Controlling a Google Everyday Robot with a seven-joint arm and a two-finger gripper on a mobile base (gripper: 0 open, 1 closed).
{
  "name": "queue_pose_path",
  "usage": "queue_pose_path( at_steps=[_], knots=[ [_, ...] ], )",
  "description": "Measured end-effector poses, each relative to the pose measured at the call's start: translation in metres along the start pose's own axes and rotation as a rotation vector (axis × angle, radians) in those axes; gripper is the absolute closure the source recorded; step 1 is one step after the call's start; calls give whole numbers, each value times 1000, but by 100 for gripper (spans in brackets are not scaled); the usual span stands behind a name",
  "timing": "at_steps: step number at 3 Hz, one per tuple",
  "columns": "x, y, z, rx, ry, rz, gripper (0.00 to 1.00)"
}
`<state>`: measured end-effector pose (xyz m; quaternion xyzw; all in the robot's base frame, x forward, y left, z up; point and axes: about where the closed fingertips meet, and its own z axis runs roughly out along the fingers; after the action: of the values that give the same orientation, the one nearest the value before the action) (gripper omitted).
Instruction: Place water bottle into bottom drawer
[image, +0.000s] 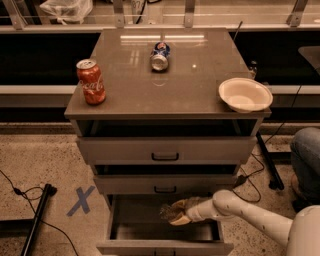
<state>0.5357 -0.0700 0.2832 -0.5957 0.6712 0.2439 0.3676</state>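
Bottom drawer: the deep grey-beige drawer (165, 246) with a flat front is pulled open, nearest to us.
Arm: the white robot arm (250, 215) comes in from the right and bends low over the drawer's right wall.
Gripper: the tan gripper (173, 213) is inside the drawer, pointing left. Its two fingers hug the bottle.
Water bottle: the small clear plastic bottle (165, 212) is in the grip, above the drawer floor.
Room: there is bare floor to the left of the bottle. The handled drawer (165, 184) hangs close above.
Top: a red can (91, 82), a lying blue can (160, 55) and a white bowl (245, 94) at the right edge.
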Motion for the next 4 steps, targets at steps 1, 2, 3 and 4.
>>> queue_pose_path(
  at_steps=[1, 2, 3, 4],
  knots=[
    [15, -1, 9, -24, 6, 10, 77],
    [23, -2, 13, -30, -75, 33, 53],
    [23, -1, 13, -42, -80, 30, 30],
    [22, 0, 16, -45, -81, 30, 6]
  ],
)
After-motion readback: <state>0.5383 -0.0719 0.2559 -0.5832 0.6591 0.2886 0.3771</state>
